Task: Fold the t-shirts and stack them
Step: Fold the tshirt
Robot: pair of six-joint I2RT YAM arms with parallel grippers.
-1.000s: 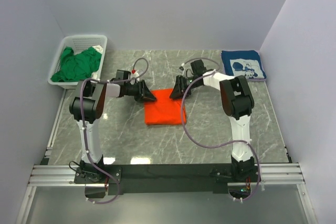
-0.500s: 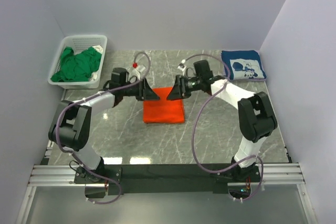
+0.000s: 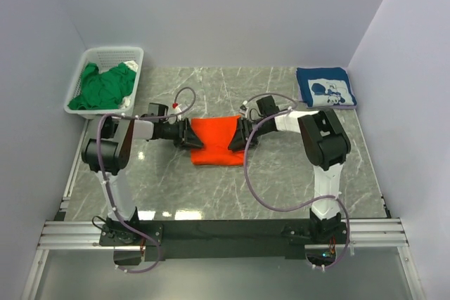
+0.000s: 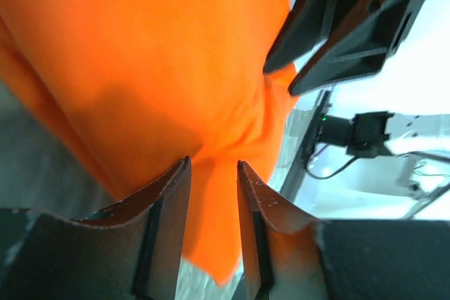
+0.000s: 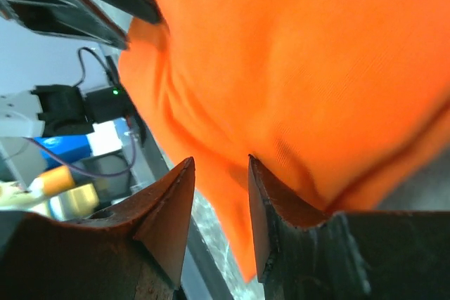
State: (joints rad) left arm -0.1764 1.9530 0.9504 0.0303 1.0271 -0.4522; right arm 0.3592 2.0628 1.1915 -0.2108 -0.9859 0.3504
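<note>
A grey marble-patterned counter (image 3: 281,180) with pale veins fills the middle of the overhead view. Three plain walls box it in: the back wall (image 3: 225,12), the left wall (image 3: 31,103) and the right wall (image 3: 418,103). All are a smooth, unmarked pale lavender-grey. A white plastic lattice basket (image 3: 116,51) sits at the counter's far left corner, close to the left wall and the back wall. Silver aluminium rails (image 3: 225,233) run along the counter's near edge. Nearer the camera than the rails lies a flat grey surface (image 3: 225,279); whether it is floor cannot be told. The light is even and soft, with small pale glare patches (image 3: 184,213) on the counter near its front edge.
</note>
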